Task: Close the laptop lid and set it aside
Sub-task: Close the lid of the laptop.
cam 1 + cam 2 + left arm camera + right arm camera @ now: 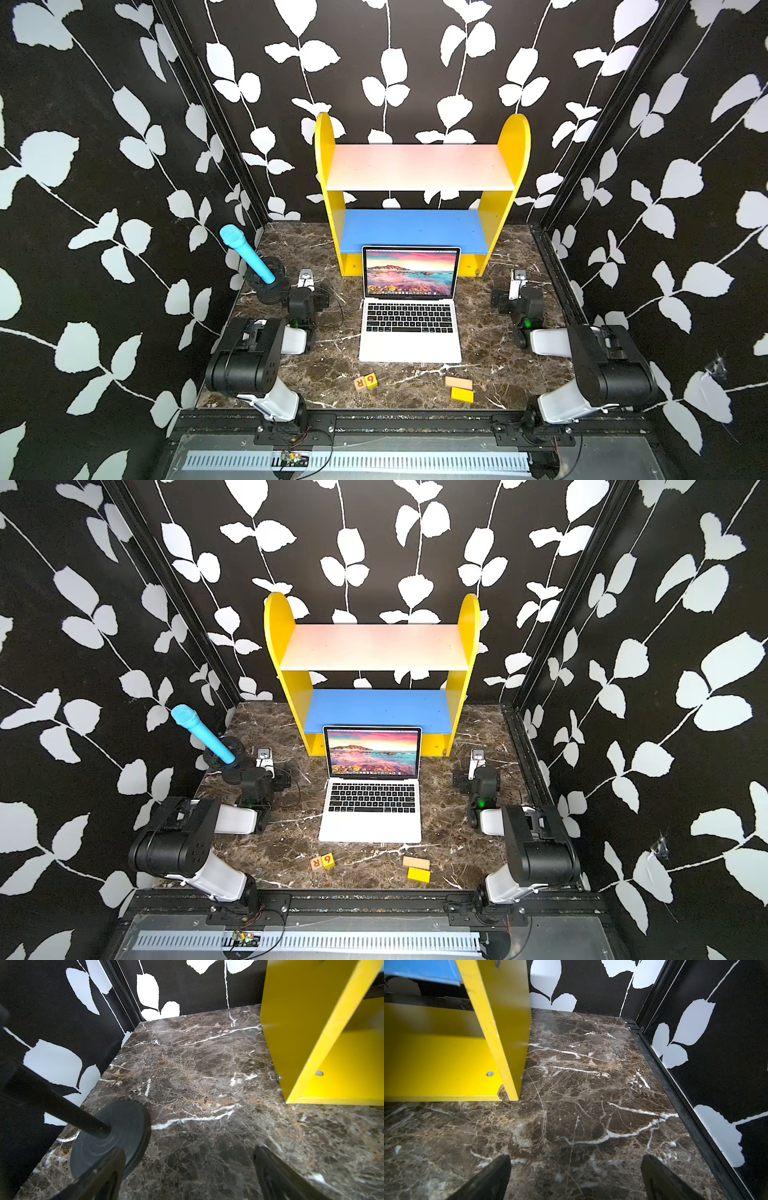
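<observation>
Sitting open, laptop has laptop lid raised; left gripper and right gripper flank it, jaws wide, seemingly empty.

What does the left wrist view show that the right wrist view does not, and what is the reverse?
Only the left wrist view: the round black stand base with its black pole.
Only the right wrist view: the blue shelf board.
Both: the brown marble tabletop, the yellow wooden shelf frame, the black wall with white leaves, and each arm's own open gripper: the left gripper and the right gripper.
</observation>
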### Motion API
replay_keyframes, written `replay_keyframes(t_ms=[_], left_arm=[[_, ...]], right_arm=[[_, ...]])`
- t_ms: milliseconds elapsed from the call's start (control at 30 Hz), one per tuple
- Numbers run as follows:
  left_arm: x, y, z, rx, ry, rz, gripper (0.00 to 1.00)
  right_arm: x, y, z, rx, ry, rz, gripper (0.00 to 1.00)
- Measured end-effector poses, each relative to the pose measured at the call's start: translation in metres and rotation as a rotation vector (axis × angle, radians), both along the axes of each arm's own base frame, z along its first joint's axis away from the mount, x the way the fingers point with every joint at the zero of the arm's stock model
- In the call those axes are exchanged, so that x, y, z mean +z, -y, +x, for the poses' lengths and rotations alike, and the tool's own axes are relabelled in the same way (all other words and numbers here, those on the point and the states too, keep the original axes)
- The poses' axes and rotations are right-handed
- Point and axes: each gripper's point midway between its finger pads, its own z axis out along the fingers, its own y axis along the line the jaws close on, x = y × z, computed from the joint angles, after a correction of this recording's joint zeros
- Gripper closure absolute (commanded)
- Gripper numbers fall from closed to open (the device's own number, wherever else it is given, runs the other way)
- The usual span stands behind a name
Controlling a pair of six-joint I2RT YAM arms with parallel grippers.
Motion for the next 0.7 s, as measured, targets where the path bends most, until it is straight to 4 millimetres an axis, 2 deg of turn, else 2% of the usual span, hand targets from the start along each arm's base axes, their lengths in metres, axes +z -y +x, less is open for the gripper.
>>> replay_keyframes(t_ms=[133,300,367,433,600,700], left_arm=[[0.003,0.001,-0.001,-0.001,0.009,0.001,0.01],[0.020,0.002,-0.011,0.022,0.054,0.019,0.01],[0.035,0.002,-0.015,0.034,0.071,0.018,0.01],[0.055,0.000,-0.019,0.057,0.096,-0.002,0.02],[0.105,-0.005,-0.029,0.112,0.160,-0.135,0.01],[0.114,-0.007,-0.041,0.151,0.153,-0.267,0.02]], right_arm=[[0.007,-0.007,-0.001,0.016,-0.038,-0.017,0.01],[0.065,-0.011,0.010,0.002,0.026,-0.003,0.01],[0.085,-0.012,0.010,-0.008,0.061,0.019,0.01],[0.096,-0.013,0.005,-0.017,0.071,0.050,0.01],[0.110,-0.014,-0.009,-0.064,0.051,0.197,0.01],[0.112,-0.011,-0.015,-0.150,0.004,0.360,0.00]])
